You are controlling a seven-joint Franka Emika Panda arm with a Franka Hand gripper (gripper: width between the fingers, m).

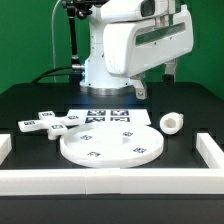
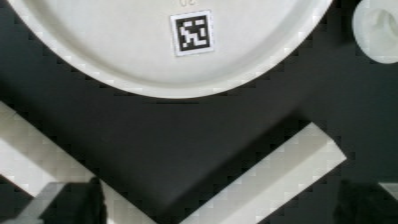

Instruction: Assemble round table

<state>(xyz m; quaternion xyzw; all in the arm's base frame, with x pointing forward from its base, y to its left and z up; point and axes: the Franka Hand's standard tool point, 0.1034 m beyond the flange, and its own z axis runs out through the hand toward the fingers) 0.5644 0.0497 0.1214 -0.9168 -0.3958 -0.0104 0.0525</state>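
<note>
The gripper (image 2: 222, 205) hangs released and empty near the disc (image 1: 105, 145). Its fingers (image 2: 63, 203) are dark, blurred and cropped in the wrist view.

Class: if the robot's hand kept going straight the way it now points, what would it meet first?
Probably the black table, which lies between the open fingers of the hand in the wrist view. Depth is unclear, so it may be the white border wall beside it.
</note>
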